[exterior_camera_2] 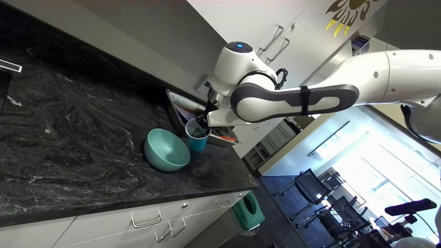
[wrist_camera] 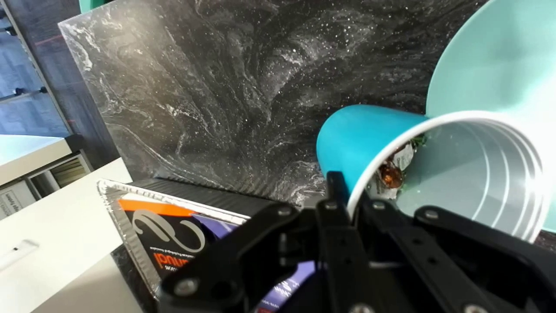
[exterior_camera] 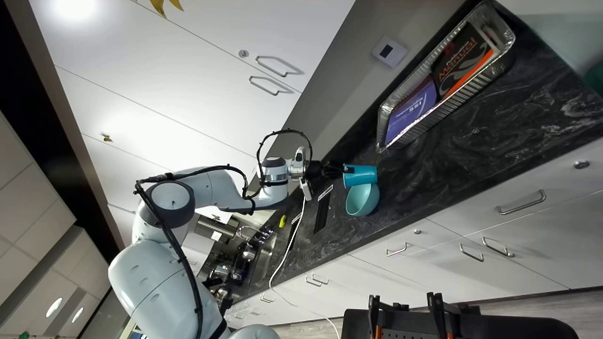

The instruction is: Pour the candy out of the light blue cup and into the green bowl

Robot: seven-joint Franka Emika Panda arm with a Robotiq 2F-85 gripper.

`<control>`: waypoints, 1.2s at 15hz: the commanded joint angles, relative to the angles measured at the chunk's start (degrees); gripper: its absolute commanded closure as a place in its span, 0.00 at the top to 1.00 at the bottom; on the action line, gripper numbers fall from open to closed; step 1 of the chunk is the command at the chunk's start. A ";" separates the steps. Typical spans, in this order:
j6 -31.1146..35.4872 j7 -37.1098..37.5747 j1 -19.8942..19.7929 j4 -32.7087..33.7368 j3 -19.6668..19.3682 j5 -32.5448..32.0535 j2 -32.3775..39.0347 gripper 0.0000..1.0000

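Note:
The light blue cup (exterior_camera: 360, 175) is bright blue outside with a white rim and pale inside. My gripper (wrist_camera: 349, 193) is shut on the cup's rim, one finger inside and one outside. In the wrist view the cup (wrist_camera: 367, 130) has its mouth toward the camera, and wrapped candy (wrist_camera: 393, 174) lies inside it. The green bowl (exterior_camera_2: 167, 150) is teal and sits on the counter beside the cup (exterior_camera_2: 197, 143). In the wrist view the bowl (wrist_camera: 482, 65) is partly hidden behind the cup. I cannot tell whether cup and bowl touch. No candy shows in the bowl's visible part.
A foil tray (exterior_camera: 459, 101) with books stands on the dark counter (exterior_camera_2: 86, 155) near the wall; its rim (wrist_camera: 173, 198) also shows in the wrist view. White cabinets (exterior_camera: 188, 84) hang above. A green-lidded bin (exterior_camera_2: 253, 217) stands past the counter's end.

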 commanded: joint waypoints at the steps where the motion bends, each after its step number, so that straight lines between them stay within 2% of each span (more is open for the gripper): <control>1: -3.86 6.37 2.92 2.31 -0.45 -3.83 2.42 0.01; 9: -20.62 19.87 7.86 7.67 1.00 -13.25 7.68 0.01; 18: -37.37 23.22 9.84 16.19 3.65 -19.68 15.40 0.01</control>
